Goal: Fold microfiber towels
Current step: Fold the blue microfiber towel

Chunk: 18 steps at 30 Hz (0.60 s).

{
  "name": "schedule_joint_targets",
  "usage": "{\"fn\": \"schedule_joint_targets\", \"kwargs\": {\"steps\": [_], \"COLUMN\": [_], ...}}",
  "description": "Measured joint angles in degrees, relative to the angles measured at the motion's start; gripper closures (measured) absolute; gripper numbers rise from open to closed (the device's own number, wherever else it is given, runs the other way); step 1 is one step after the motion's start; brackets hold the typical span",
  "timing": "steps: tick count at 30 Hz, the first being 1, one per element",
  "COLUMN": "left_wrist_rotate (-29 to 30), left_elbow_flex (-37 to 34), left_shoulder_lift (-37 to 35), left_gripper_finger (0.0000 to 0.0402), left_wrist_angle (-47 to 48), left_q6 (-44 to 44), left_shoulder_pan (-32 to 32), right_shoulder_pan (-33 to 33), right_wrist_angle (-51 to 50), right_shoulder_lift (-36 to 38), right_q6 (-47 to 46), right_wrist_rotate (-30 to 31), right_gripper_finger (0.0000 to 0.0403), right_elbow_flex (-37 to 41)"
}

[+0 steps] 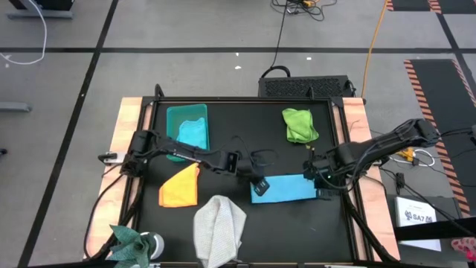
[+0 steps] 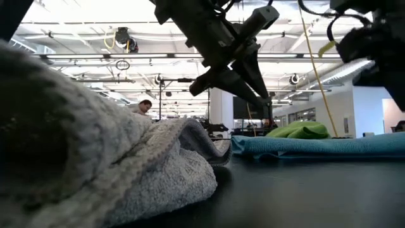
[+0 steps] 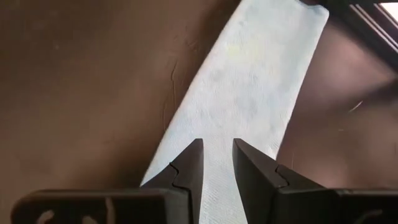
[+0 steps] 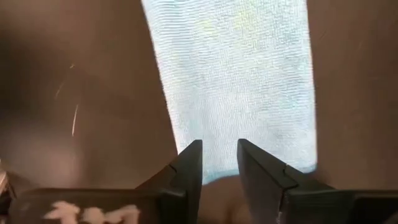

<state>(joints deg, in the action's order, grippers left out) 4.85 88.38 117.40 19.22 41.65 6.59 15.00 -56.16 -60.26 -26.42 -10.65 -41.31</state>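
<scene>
Six cloths, high view: light blue towel [image 1: 283, 187] flat near the bench [image 1: 245, 223] centre; orange-yellow towel [image 1: 180, 187] to its left; light grey towel [image 1: 219, 228] at the near edge; lime green towel [image 1: 299, 124] far right; teal towel [image 1: 193, 134] inside the teal bin [image 1: 172, 117], far left; dark green cloth at the near left corner.
Left claw, high view: left claw [image 1: 259, 184] at the left end of the light blue towel.
Right claw, high view: right claw [image 1: 318, 181] at the right end of the same towel.
Low view: light grey towel [image 2: 107, 164] fills the near left; light blue towel [image 2: 323, 147] lies flat behind it, lime green towel [image 2: 302, 131] beyond; one claw hangs above the blue towel's end.
Left wrist view: left claw [image 3: 217, 163] fingers apart with a narrow gap, nothing between them, above the light blue towel [image 3: 249, 87].
Right wrist view: right claw [image 4: 219, 163] fingers apart, nothing clamped, over the towel's edge [image 4: 236, 74].
</scene>
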Motion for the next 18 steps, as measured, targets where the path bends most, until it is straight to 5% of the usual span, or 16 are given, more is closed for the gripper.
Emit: {"fn": "schedule_joint_targets", "kwargs": {"steps": [6, 18], "left_wrist_rotate": [-0.12, -0.29], "left_elbow_flex": [0.00, 0.00], "left_shoulder_lift": [0.00, 0.00], "left_gripper_finger": [0.0314, 0.0314], "left_wrist_angle": [-0.10, 0.18], "left_q6": [-0.67, -1.27], "left_shoulder_pan": [-0.57, -0.63], "right_shoulder_pan": [0.15, -0.02], "right_wrist_angle": [6.32, 19.32], "right_shoulder_lift": [-0.21, -0.09], "right_q6": [-4.77, -6.02], "right_wrist_rotate": [-4.88, -3.15], "right_gripper_finger": [0.0353, 0.0387], "right_elbow_flex": [6.92, 16.13]}}
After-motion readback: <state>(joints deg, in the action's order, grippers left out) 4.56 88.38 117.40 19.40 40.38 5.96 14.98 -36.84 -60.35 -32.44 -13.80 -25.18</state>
